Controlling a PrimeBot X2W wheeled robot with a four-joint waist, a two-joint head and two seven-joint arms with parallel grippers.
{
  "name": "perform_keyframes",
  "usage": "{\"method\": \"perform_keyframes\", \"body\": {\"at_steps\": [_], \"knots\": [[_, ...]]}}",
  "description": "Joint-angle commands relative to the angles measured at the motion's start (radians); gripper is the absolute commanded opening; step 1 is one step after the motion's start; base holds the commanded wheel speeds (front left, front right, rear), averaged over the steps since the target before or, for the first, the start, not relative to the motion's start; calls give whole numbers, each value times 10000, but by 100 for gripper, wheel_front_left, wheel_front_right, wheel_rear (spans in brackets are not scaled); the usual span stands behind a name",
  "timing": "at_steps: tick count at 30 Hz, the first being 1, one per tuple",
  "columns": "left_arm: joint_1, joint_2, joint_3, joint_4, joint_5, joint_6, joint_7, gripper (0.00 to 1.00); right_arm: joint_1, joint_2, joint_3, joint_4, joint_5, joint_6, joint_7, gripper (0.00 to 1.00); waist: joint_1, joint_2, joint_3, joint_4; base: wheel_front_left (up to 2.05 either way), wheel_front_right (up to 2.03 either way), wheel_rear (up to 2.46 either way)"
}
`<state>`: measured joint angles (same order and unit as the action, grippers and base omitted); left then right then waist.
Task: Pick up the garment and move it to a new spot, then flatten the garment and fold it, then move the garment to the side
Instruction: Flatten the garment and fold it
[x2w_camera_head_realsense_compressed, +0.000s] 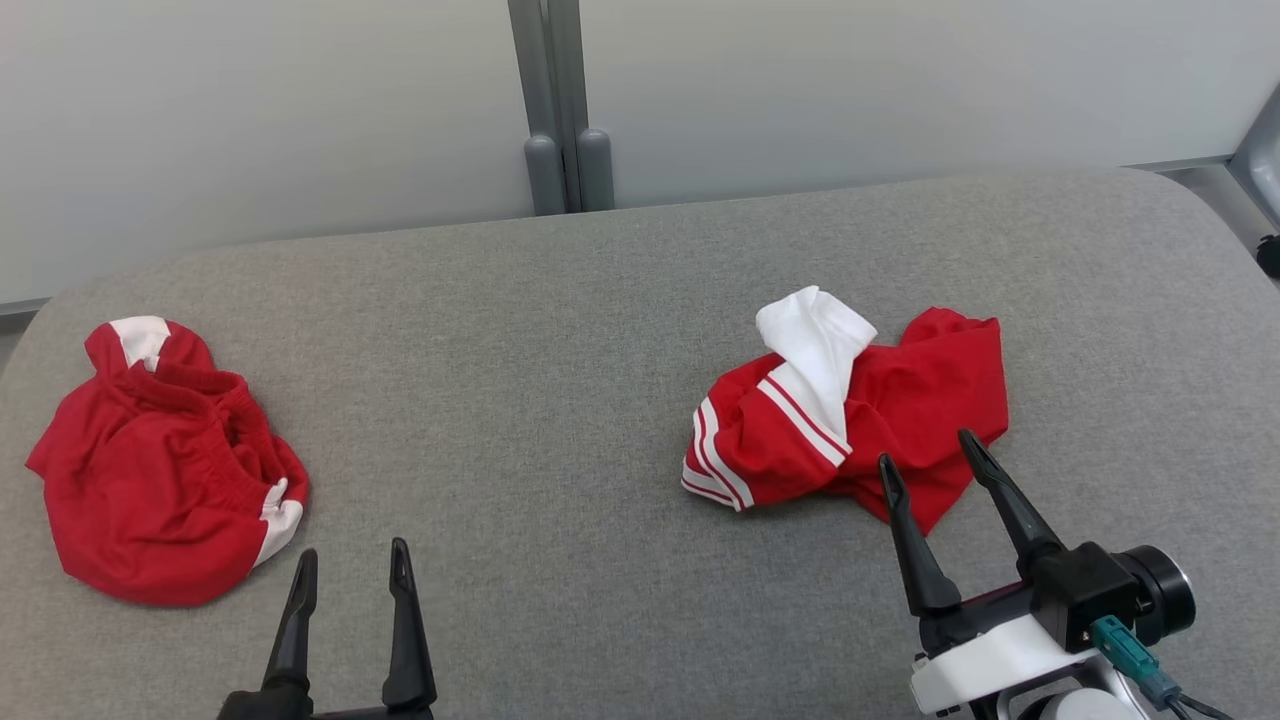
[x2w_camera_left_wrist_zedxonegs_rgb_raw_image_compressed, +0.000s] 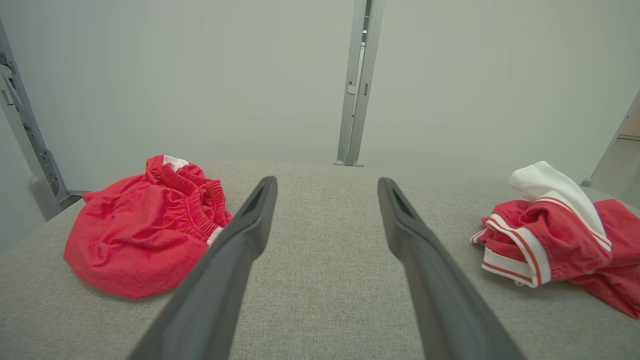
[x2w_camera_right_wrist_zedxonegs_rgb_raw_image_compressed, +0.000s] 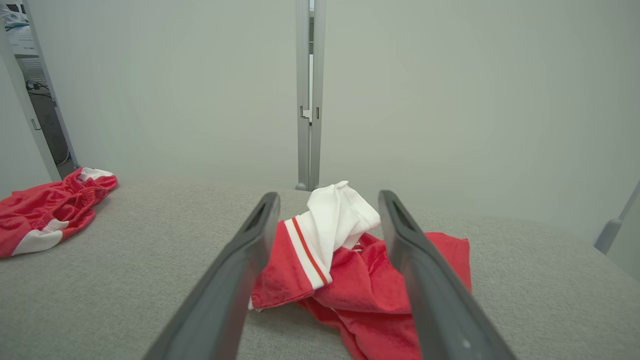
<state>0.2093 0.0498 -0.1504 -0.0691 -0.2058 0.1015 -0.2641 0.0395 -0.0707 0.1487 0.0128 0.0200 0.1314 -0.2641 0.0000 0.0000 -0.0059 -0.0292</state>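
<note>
A crumpled red garment (x2w_camera_head_realsense_compressed: 770, 445) with white stripes and a white part lies on the right half of the grey fabric table (x2w_camera_head_realsense_compressed: 540, 400). My right gripper (x2w_camera_head_realsense_compressed: 927, 450) is open, its fingertips over the garment's near right edge, nothing between them. In the right wrist view the garment (x2w_camera_right_wrist_zedxonegs_rgb_raw_image_compressed: 350, 270) lies between and just past that gripper's (x2w_camera_right_wrist_zedxonegs_rgb_raw_image_compressed: 328, 195) fingers. My left gripper (x2w_camera_head_realsense_compressed: 354, 550) stands open and empty over bare table at the front left. From the left wrist view, the left gripper (x2w_camera_left_wrist_zedxonegs_rgb_raw_image_compressed: 326, 181) points at bare fabric, and the garment (x2w_camera_left_wrist_zedxonegs_rgb_raw_image_compressed: 555, 240) is off to the right.
A second red garment (x2w_camera_head_realsense_compressed: 150, 470) with an elastic waistband and white patches lies bunched at the table's left end, also seen as a red heap (x2w_camera_left_wrist_zedxonegs_rgb_raw_image_compressed: 135, 235) (x2w_camera_right_wrist_zedxonegs_rgb_raw_image_compressed: 45, 215). A pale wall with a grey post (x2w_camera_head_realsense_compressed: 560, 110) runs behind the table's far edge.
</note>
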Motion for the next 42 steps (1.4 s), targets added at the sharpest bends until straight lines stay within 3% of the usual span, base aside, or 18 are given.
{"method": "perform_keyframes", "body": {"at_steps": [1, 10, 15, 19, 23, 28, 35, 42], "knots": [[-17, 15, -29, 9, 12, -2, -4, 100, 35, -38, 13, -23, 1, -14, -4, 100, 0, 0, 5, 6, 0, 0, 0], [39, 15, -208, 31, 37, 104, -4, 100, 112, -94, 68, 15, 2, -14, -4, 100, 0, 0, -74, 36, 0, 0, 0], [44, 15, -335, 217, -52, -106, -4, 100, 82, -94, 18, -20, -72, -14, -4, 100, 0, 0, -9, 25, 0, 0, 0], [-259, 14, -653, 683, -137, -637, -2, 100, -26, -49, -222, -110, -191, -14, -4, 100, 0, 0, 246, -19, 0, 0, 0], [-951, 14, -1213, 1559, -143, -1587, -4, 100, -319, -81, -344, -227, -227, -14, -4, 100, 0, 0, 822, -93, 0, 0, 0], [-2435, 19, -2589, 2932, -304, -2257, -4, 100, -893, -186, -448, -397, 3, -14, -4, 100, 0, 0, 1804, -257, 0, 0, 0], [-5023, 161, -5660, 4752, -1620, -2307, -4, 100, -1737, -304, -451, -638, 103, -14, -4, 100, 0, 0, 3105, -679, 0, 0, 0], [-6640, 136, -6432, 5913, -2135, -2315, -4, 100, -2234, -244, -561, -797, 138, -14, -4, 100, 0, 0, 3914, -1124, 0, 0, 0]]}}
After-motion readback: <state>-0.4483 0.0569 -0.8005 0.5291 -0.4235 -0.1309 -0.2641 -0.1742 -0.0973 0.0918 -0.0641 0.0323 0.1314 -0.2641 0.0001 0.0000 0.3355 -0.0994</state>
